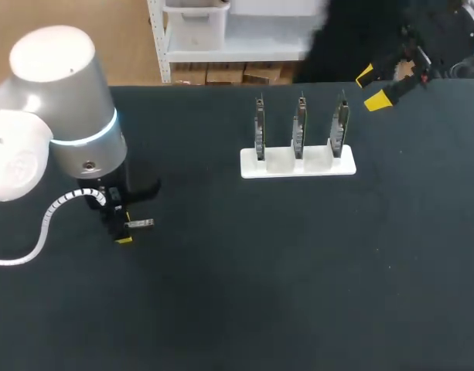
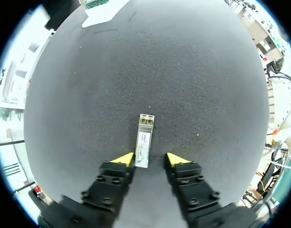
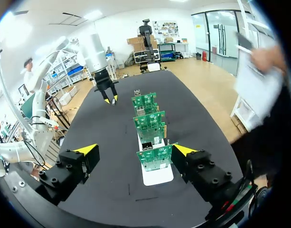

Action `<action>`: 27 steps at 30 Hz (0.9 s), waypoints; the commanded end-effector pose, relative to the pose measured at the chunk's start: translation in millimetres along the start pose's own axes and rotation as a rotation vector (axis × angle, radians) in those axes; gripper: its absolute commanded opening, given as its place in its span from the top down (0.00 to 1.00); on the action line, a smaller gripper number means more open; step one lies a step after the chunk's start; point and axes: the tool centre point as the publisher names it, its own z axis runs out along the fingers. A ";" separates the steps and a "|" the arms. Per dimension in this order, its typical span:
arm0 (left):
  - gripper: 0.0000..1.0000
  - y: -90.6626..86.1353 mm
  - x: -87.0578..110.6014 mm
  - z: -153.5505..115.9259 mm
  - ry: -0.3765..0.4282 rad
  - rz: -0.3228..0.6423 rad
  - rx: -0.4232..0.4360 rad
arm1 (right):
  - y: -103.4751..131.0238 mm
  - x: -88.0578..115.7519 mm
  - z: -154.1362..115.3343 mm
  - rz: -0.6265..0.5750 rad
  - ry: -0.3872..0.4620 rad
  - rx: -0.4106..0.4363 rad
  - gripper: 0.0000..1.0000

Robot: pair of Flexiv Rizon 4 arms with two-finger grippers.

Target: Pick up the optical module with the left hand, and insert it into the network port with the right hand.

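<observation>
Well, in the head view you have the left gripper (image 1: 121,227) low over the table (image 1: 260,278), well off to the left of the white stand (image 1: 298,168), with the optical module (image 1: 144,223) showing beside it. The right gripper (image 1: 371,87) hangs spread beyond the stand's right end.

From the left wrist, the module (image 2: 144,141) lies flat between spread fingers (image 2: 124,159), not pinched.

From the right wrist, the open gripper (image 3: 136,150) faces the stand's boards (image 3: 154,158).

I'd judge nothing is finished yet: grasp, handover and insertion are all left.
</observation>
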 end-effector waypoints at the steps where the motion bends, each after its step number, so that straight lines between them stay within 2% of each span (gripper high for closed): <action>1: 1.00 3.8 2.0 5.2 -0.001 0.001 0.007 | 0.5 -0.2 0.3 0.000 0.001 0.002 0.00; 12: 1.00 3.6 3.6 4.0 -0.016 -0.003 0.010 | 0.5 -0.2 0.3 0.000 0.001 0.002 0.00; 21: 1.00 3.0 4.5 -26.4 -0.310 0.061 0.043 | 0.5 -0.2 0.3 0.000 0.001 0.002 0.00; 24: 1.00 3.4 3.1 -39.6 -0.373 0.069 0.011 | 0.5 -0.2 0.3 0.000 0.001 0.002 0.00; 27: 1.00 3.6 3.0 -48.7 -0.385 0.057 -0.028 | 0.5 -0.2 0.3 0.000 0.001 0.002 0.00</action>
